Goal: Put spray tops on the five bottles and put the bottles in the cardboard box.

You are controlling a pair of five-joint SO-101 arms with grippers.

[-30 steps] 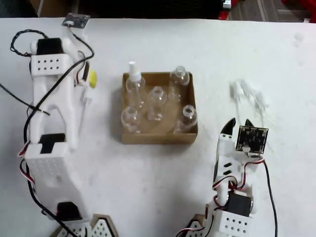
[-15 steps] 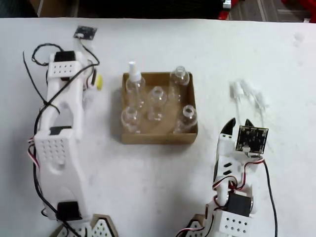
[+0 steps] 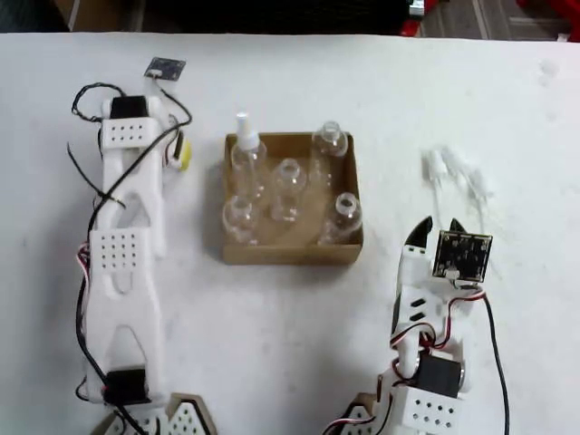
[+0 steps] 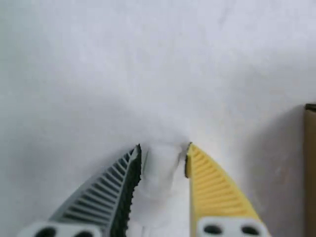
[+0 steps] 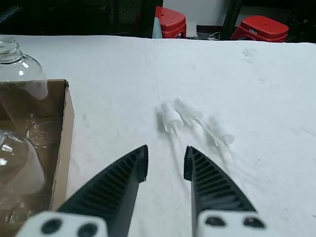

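The cardboard box (image 3: 292,254) holds several clear bottles. One bottle (image 3: 246,159) at its back left corner wears a white spray top; the others, like the middle bottle (image 3: 287,186), have open necks. Left of the box, my left gripper (image 3: 175,152) hangs low over the table. Its grey and yellow fingers are open around a white spray top (image 4: 158,168). Three loose spray tops (image 3: 456,174) lie right of the box, also as spray tops (image 5: 190,116) in the right wrist view. My right gripper (image 5: 165,165) sits open just short of them, holding nothing; it is the right gripper (image 3: 435,227) from above.
The box's edge (image 4: 310,148) shows beside my left gripper. The near box wall (image 5: 64,128) and a bottle (image 5: 15,59) stand beside my right gripper. White table (image 3: 299,344) lies bare in front of the box. Red stools (image 5: 170,19) stand beyond the far edge.
My left arm has stretched out straighter and its gripper has shifted slightly toward the box, not yet holding the spray top. The right arm, box and bottles have not moved.
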